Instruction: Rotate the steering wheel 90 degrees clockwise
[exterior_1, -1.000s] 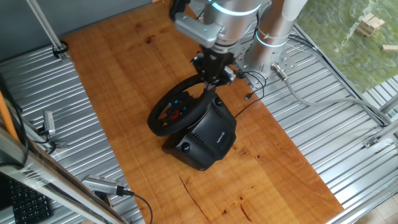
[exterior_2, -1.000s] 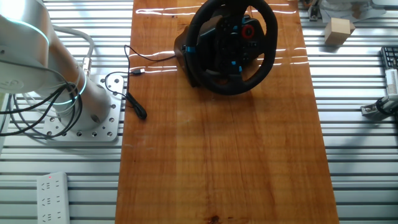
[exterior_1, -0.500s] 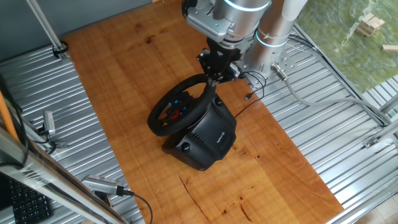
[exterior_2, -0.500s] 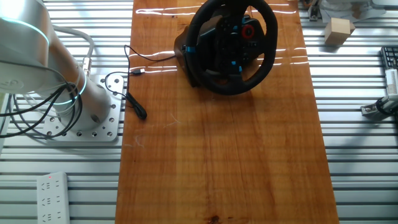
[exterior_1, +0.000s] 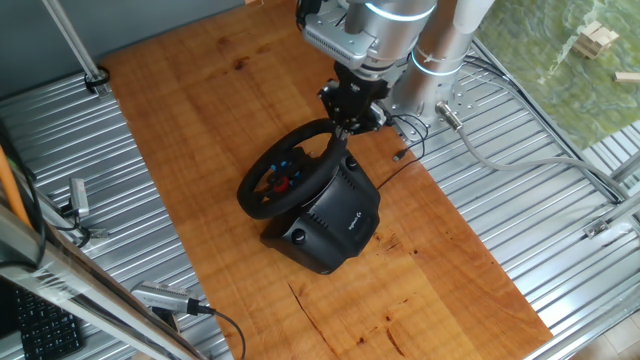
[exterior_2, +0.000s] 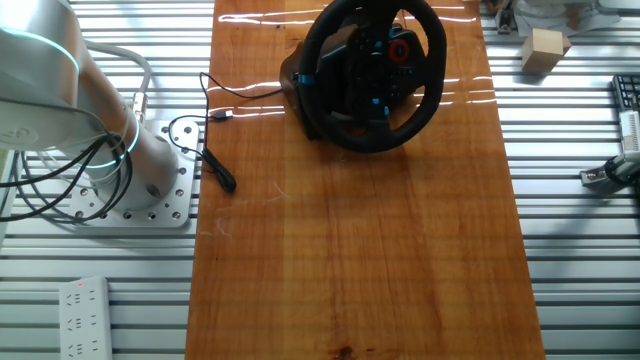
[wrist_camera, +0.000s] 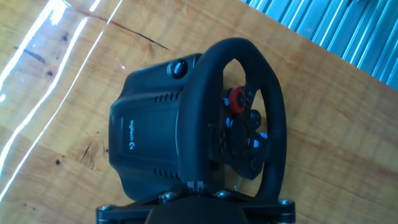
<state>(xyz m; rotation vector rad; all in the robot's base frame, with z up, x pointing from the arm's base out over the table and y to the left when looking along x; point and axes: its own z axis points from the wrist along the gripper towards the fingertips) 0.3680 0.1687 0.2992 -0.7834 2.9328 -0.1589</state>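
Steering wheel tilted on its base, gripper at the upper rim (fingers closed).

Steering wheel: black, round, thick-rimmed; hub carries a red knob and small blue buttons. Mounted tilted on its boxy black base, standing on the wooden tabletop near one end, face angled upward.

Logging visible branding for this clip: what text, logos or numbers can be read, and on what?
"logitech" with a G logo: white print on the boxy black plastic base behind the black round steering wheel, read in the hand view.
A small white mark on that base in one fixed view: too small to read.
Hub button markings: blurred, unreadable.
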